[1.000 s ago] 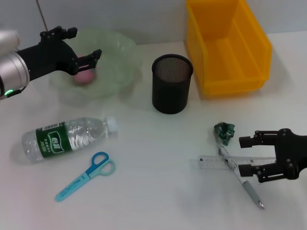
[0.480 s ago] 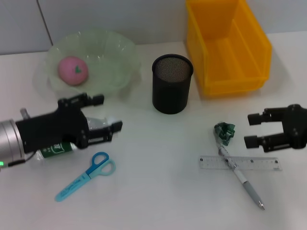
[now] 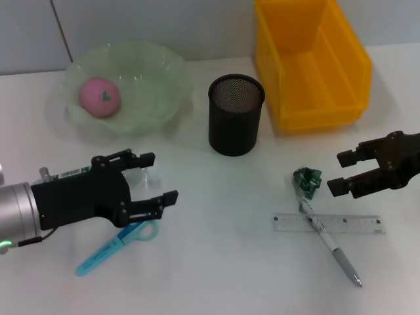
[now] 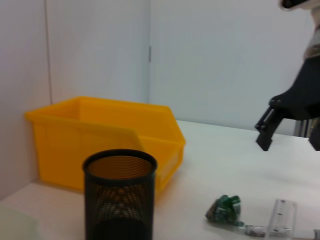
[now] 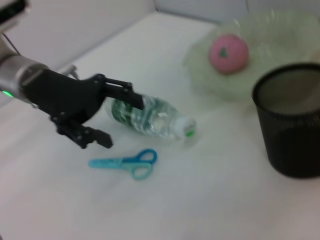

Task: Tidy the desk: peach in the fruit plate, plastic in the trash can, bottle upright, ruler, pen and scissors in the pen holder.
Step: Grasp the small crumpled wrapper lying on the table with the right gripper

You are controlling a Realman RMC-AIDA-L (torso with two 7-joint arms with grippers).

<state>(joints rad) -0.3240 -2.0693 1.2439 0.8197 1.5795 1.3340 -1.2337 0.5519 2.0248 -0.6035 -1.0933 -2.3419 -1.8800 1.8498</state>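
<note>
The pink peach (image 3: pixel 100 96) lies in the pale green fruit plate (image 3: pixel 154 88). My left gripper (image 3: pixel 163 177) is open and hangs over the lying bottle (image 5: pixel 150 117), which the head view mostly hides. Just in front of that gripper lie the blue scissors (image 3: pixel 118 243). The black mesh pen holder (image 3: pixel 236 115) stands mid-table. A crumpled green plastic scrap (image 3: pixel 307 182), the clear ruler (image 3: pixel 328 223) and the pen (image 3: pixel 336 249) lie at the right. My right gripper (image 3: pixel 336 172) is open, to the right of the plastic and apart from it.
A yellow bin (image 3: pixel 308 62) stands at the back right, behind the right gripper. The left wrist view shows the pen holder (image 4: pixel 120 200), the bin (image 4: pixel 100 135), the plastic (image 4: pixel 224 209) and the ruler (image 4: pixel 280 225).
My left gripper came away from the plate, leaving the peach there, and moved forward over the bottle. My right gripper drew back from the ruler and pen toward the bin.
</note>
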